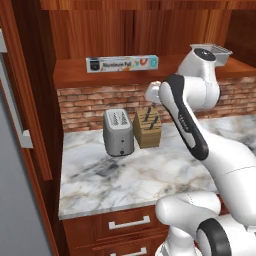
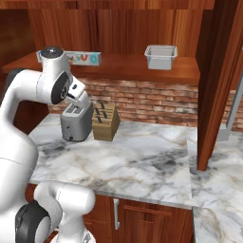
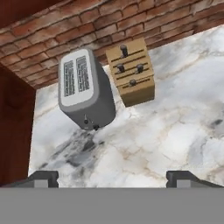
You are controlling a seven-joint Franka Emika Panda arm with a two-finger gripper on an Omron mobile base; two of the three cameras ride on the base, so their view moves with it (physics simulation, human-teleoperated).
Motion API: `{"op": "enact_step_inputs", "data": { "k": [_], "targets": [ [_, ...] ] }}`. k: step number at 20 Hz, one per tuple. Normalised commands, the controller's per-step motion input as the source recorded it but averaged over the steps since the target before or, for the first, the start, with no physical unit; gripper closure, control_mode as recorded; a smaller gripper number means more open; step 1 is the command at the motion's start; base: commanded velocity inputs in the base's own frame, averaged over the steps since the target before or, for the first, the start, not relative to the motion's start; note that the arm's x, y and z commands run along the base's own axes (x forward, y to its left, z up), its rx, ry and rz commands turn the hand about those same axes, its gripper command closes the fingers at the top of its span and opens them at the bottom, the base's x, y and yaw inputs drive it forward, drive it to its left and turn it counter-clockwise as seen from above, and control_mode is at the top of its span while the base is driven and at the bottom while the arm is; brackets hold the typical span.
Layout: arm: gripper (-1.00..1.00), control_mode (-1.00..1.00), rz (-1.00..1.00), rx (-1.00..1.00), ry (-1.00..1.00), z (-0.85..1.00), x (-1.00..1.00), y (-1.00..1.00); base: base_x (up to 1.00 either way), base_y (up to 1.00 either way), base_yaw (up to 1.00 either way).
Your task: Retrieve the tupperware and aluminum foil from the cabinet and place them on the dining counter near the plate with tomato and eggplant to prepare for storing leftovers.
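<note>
Hand view: wide-parted empty jaws (image 3: 112,179) above veined marble, brushed-metal toaster (image 3: 85,89), slotted wooden knife block (image 3: 133,72).

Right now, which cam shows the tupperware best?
Right base view: the shallow translucent grey-white plastic tupperware sits unobstructed on the open wooden cabinet shelf. In the left base view the white arm hides most of it.

foil carton (image 1: 121,64) on shelf, left | tupperware (image 2: 160,57) right | toaster (image 1: 118,132) left of knife block (image 1: 147,128), below
</note>
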Motion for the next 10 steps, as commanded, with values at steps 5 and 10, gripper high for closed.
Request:
{"op": "enact_step_inputs", "data": {
  "k": [5,10],
  "targets": [
    [-1.00,-1.00,-0.28,0.37,0.06,0.38,0.00,0.36,0.00,0.00,0.00],
    [-1.00,-1.00,-0.30,0.53,0.07,0.01,0.00,0.09,0.00,0.00,0.00]
  ]
}}
